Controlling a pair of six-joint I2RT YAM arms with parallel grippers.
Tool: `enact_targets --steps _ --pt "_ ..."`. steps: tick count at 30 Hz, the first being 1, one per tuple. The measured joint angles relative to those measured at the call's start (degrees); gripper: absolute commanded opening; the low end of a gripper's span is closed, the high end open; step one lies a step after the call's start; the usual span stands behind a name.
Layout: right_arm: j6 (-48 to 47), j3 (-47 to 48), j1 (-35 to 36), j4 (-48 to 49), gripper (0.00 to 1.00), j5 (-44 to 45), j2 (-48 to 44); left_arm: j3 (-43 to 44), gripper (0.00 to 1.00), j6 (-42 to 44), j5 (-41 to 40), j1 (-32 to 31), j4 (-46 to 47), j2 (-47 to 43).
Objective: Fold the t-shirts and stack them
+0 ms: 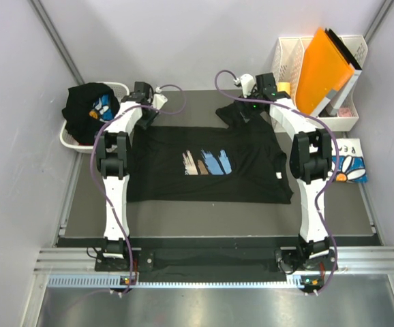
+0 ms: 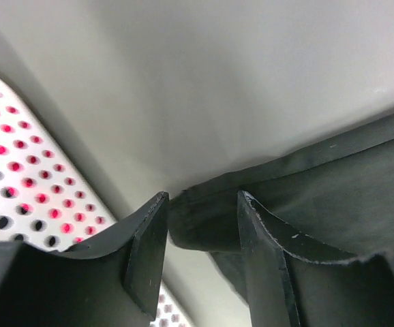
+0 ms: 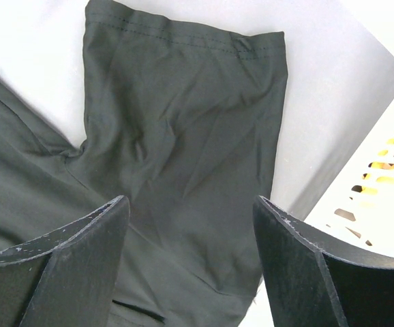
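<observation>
A black t-shirt [image 1: 204, 167] with a blue, white and tan brush-stroke print lies spread flat on the dark table mat [image 1: 333, 211]. My left gripper [image 1: 148, 109] is at its far left corner; in the left wrist view [image 2: 202, 197] the fingers are part open around a rolled fold of the shirt's edge [image 2: 204, 221]. My right gripper [image 1: 249, 109] is open above the far right sleeve [image 3: 190, 116], which lies flat between its fingers [image 3: 190, 201]. Another black tee [image 1: 89, 109] is bunched in the basket. A folded white tee with a blue daisy print [image 1: 352, 165] lies at the right.
A white laundry basket [image 1: 71, 139] stands at the far left, its perforated wall beside my left fingers [image 2: 13, 184]. A white file rack [image 1: 347, 112] with an orange folder [image 1: 323, 61] stands at the far right, close to my right gripper [image 3: 381, 177].
</observation>
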Motion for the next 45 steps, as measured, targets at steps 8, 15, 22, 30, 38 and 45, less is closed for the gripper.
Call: enact_targets --steps 8,15,22,30,38,45 --pt "-0.04 0.0 0.07 0.0 0.73 0.0 0.0 -0.83 0.51 12.2 -3.69 0.52 2.03 0.0" --pt "-0.72 0.0 0.63 0.02 0.73 0.11 0.0 -0.83 0.51 21.66 -2.25 1.11 1.88 0.0" --pt "-1.62 0.0 1.4 0.02 0.72 0.42 0.0 -0.55 0.52 25.57 2.08 1.14 -0.83 0.02" --pt "-3.02 0.0 1.53 0.0 0.72 1.36 -0.09 0.68 0.47 28.94 5.01 1.14 -5.57 0.15" --pt "-3.41 -0.07 1.53 0.22 0.71 1.6 -2.16 2.05 0.45 30.38 5.09 1.14 -7.48 1.01" --pt "-3.72 -0.83 1.55 0.83 0.7 1.9 -4.74 2.56 0.0 31.5 4.81 1.07 -8.81 1.9"
